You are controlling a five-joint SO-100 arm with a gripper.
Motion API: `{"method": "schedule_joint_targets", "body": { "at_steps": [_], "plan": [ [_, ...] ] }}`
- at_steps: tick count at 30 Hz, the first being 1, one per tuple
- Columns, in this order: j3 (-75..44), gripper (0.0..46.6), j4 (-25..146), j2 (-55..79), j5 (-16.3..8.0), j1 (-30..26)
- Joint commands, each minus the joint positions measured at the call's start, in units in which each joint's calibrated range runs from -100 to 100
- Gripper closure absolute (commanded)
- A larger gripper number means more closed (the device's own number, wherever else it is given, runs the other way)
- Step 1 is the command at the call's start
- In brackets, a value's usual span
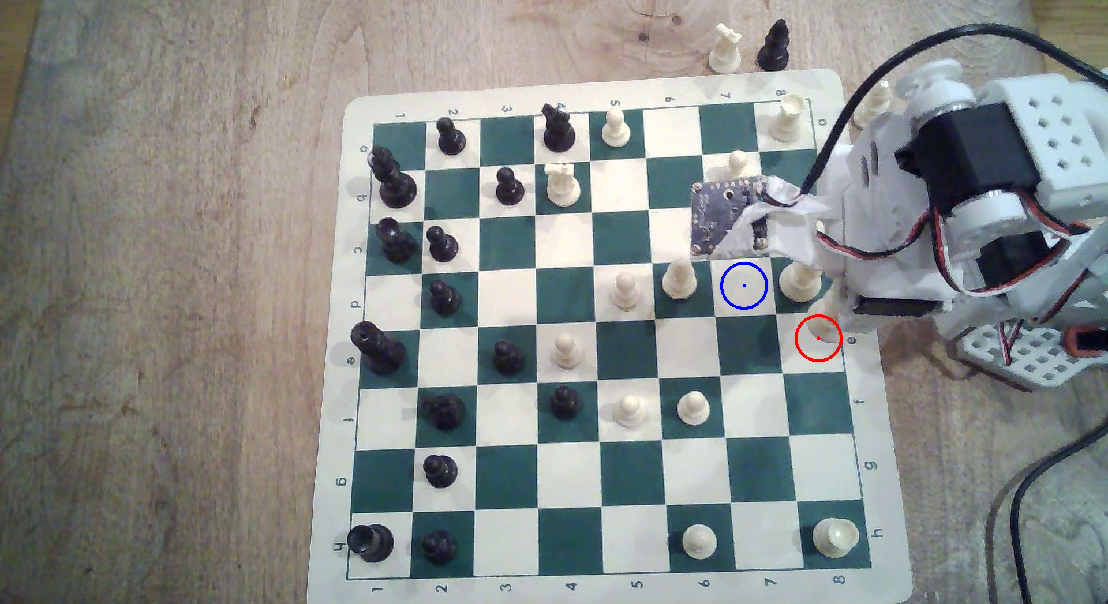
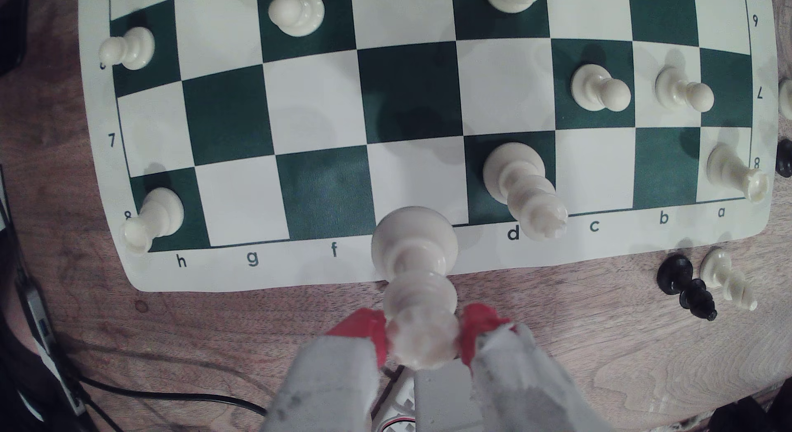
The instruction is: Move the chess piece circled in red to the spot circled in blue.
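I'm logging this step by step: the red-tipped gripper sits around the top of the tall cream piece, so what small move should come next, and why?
Probably a short further straight lift. In the wrist view the gripper has a red tip on each side of the tall cream piece, whose base looks already off its edge square. Rising further first should carry it clear of the cream neighbour beside the blue-ringed square.

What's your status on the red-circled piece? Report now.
Gripper shut on the tall cream piece, base off its square. Blue-ringed spot bare. Cream pieces flank it on both sides.
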Motion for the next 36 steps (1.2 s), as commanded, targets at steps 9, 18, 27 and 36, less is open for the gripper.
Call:
{"method": "schedule_joint_targets", "body": {
  "at_steps": [9, 18, 27, 36],
  "plan": [
    [-4.48, 45.3, -6.03, 4.33, 2.25, 8.16],
    [7.12, 45.3, -14.14, 3.82, 3.57, 11.22],
    [11.29, 45.3, -19.71, 5.27, 4.05, 12.70],
    [14.64, 45.3, -24.95, 8.66, 4.93, 15.28]
  ]
}}
